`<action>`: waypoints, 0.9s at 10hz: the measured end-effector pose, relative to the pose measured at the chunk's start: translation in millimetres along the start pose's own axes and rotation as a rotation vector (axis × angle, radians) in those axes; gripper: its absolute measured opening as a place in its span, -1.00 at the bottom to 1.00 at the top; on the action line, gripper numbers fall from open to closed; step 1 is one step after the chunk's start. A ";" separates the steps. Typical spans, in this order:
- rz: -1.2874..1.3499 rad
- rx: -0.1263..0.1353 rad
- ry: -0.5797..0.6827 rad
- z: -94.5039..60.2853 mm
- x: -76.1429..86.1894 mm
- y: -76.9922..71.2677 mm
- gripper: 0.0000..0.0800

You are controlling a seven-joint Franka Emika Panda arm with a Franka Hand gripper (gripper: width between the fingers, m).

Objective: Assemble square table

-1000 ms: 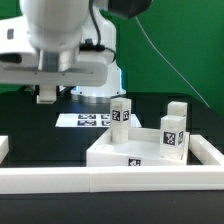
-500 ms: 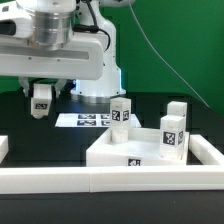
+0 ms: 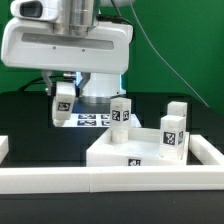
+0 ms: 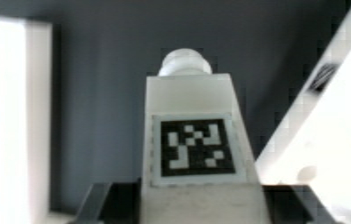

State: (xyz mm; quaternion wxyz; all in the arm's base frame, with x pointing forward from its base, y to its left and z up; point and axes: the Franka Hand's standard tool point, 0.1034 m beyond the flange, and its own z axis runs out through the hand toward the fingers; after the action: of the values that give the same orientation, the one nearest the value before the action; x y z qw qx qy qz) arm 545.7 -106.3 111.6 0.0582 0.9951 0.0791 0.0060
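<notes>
The square tabletop [image 3: 110, 152] is a large white slab lying at the exterior view's right, with a tag on its front edge. Three white tagged legs stand on it: one at the back left [image 3: 121, 113], two at the right [image 3: 174, 131]. My gripper [image 3: 63, 104] hangs in the air left of the slab, above the black table in front of the marker board, and is shut on a fourth white tagged leg [image 3: 64, 103]. In the wrist view this leg [image 4: 193, 125] fills the middle, tag facing the camera, clamped between the dark fingers [image 4: 119, 200].
The marker board [image 3: 88, 120] lies flat on the black table behind the slab. A long white rail [image 3: 60, 181] borders the front of the table. The robot base stands at the back.
The gripper with the leg has moved toward the exterior view's right, from the far left to near the slab's back-left leg.
</notes>
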 end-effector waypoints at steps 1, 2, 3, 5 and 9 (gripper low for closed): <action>0.005 -0.012 0.052 1.7 -3.1 1.2 -0.27; -0.009 -0.033 0.106 1.6 -1.0 4.8 -0.27; 0.009 -0.048 0.157 2.5 -1.1 5.0 -0.27; 0.063 -0.013 0.156 -3.3 11.9 -23.9 -0.27; 0.133 0.063 0.150 -22.1 27.5 -39.1 -0.27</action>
State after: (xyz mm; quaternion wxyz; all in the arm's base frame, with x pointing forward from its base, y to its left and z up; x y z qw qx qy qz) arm 566.3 -61.1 129.0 0.0205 0.9963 0.0170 0.0816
